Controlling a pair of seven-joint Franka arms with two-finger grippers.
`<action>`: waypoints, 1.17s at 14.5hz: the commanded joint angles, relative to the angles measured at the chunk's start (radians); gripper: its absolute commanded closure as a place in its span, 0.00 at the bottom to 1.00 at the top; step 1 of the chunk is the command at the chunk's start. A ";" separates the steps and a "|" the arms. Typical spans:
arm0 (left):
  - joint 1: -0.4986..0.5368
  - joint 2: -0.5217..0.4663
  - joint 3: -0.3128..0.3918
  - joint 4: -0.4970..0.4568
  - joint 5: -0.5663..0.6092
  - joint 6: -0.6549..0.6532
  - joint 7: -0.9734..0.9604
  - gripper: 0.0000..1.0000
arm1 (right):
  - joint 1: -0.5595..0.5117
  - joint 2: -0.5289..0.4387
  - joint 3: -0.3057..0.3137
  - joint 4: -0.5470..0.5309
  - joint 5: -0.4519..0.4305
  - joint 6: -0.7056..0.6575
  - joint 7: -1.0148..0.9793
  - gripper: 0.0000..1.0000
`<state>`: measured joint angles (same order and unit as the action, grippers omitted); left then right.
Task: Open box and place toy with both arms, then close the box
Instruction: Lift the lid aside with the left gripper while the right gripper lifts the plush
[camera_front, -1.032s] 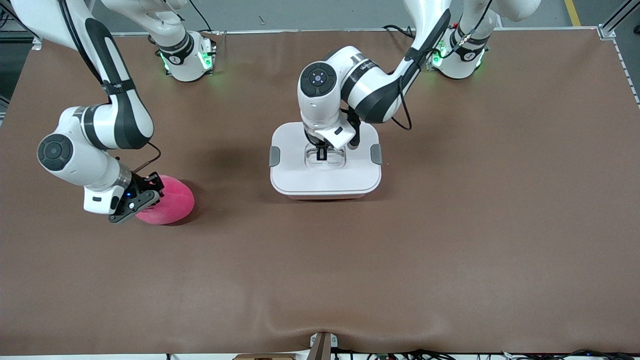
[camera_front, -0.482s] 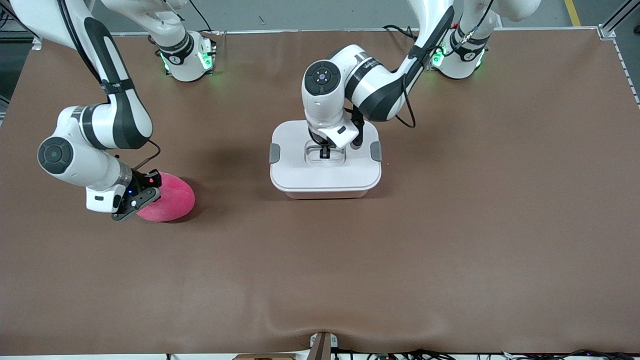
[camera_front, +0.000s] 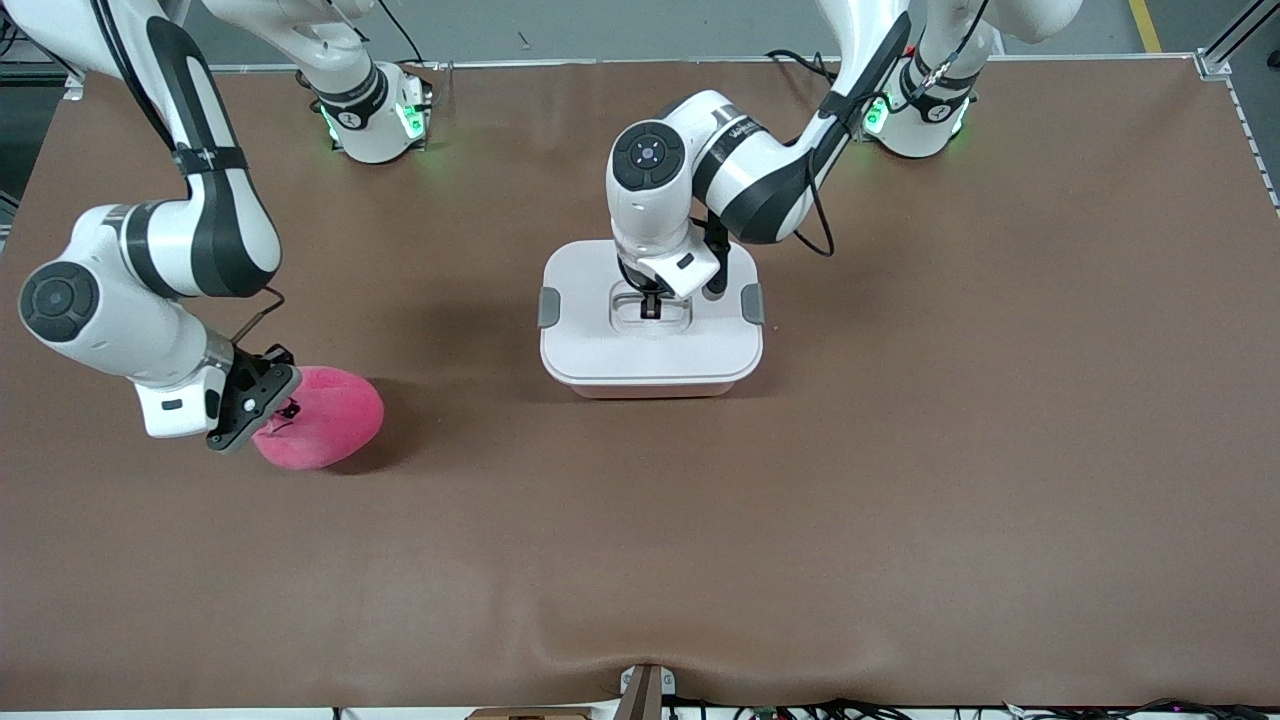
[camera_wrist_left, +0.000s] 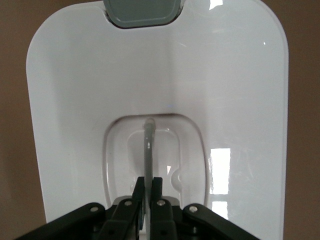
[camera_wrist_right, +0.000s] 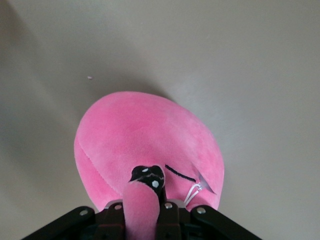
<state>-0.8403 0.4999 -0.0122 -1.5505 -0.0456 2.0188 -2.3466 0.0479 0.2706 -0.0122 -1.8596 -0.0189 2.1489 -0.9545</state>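
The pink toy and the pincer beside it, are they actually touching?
Touching. In the right wrist view, the right pincer is shut on a bit of the toy, pink plush squeezed between its fingers.

The white left arm's small black two-finger gripper (camera_front: 651, 303) points straight down, fingers pinched together. The white right arm's black gripper (camera_front: 268, 418) tilts downward, fingers clamped.

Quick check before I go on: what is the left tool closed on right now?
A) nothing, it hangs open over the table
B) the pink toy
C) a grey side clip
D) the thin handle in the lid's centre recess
D: in the left wrist view the left tool is pinched shut on the upright handle in the recess of the box lid.
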 joint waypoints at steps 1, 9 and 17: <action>0.001 -0.058 -0.008 -0.036 0.012 0.003 0.010 1.00 | 0.009 -0.005 0.006 0.074 -0.053 -0.023 -0.128 1.00; 0.012 -0.112 -0.003 -0.036 0.012 -0.018 0.013 1.00 | 0.159 -0.031 0.008 0.082 -0.222 -0.029 -0.331 1.00; 0.095 -0.211 0.001 -0.104 0.049 -0.058 0.072 1.00 | 0.368 -0.054 0.008 0.227 -0.346 -0.340 -0.362 1.00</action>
<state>-0.7732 0.3600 -0.0066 -1.5770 -0.0232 1.9618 -2.3050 0.3728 0.2286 0.0041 -1.6921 -0.3116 1.9029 -1.3240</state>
